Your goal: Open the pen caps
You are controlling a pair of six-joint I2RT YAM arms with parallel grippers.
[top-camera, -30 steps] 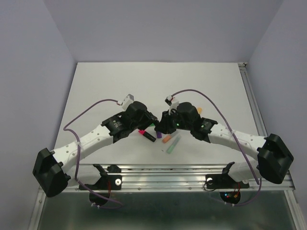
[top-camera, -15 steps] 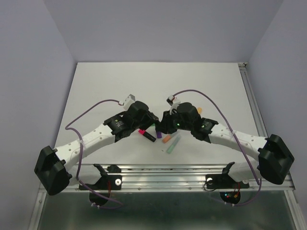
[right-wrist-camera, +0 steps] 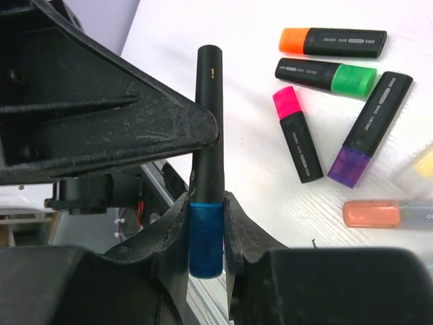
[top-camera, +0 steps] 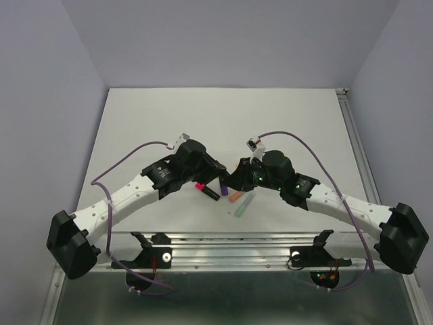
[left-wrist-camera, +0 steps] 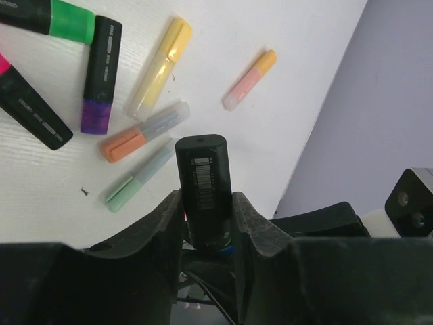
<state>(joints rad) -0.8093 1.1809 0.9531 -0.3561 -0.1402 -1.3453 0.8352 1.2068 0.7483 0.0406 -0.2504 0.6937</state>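
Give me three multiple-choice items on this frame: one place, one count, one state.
1. Where is the blue cap?
A. held in the right gripper
B. lying loose among the other pens
C. out of view

2. In the right wrist view, how many black-bodied pens lie on the table?
A. two
B. four
C. six

3. How does the blue cap sit on the black pen body?
A. pulled clear
B. still seated
C. snapped in half

Answers:
1 A: that gripper's fingers flank the cap.
2 B: orange-capped, green-capped, pink-capped and purple-capped.
3 B: cap meets body with no gap, and the left gripper clamps the body.
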